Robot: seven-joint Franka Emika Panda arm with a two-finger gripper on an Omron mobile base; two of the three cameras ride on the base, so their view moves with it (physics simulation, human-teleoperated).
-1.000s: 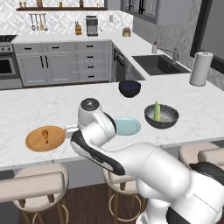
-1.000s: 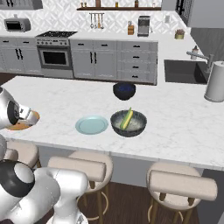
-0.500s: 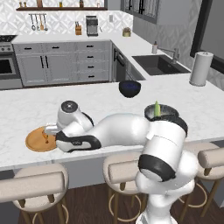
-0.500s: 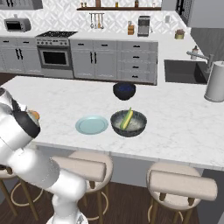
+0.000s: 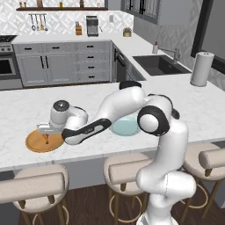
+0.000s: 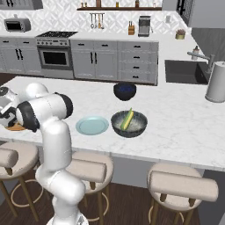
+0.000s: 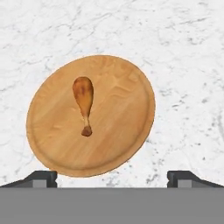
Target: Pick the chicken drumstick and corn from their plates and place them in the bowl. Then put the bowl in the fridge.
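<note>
Drumstick [image 7: 84,101] on wooden plate [image 7: 127,131] — corn [image 6: 127,119] in bowl [image 6: 139,130].

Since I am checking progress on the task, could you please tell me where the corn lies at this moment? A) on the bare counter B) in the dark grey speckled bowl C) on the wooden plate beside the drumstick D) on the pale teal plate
B: the corn leans inside the grey bowl, the teal plate is bare, and the wooden plate bears just the drumstick.

Two plates counted: wooden plate [image 7: 92,116] at far left of frame, teal plate [image 6: 92,125] left of centre. One drumstick [image 7: 84,103]. One corn cob [image 6: 127,119]. Two bowls: grey bowl [image 6: 128,124], navy bowl [image 6: 125,91]. Three stools seen, lower frame.
</note>
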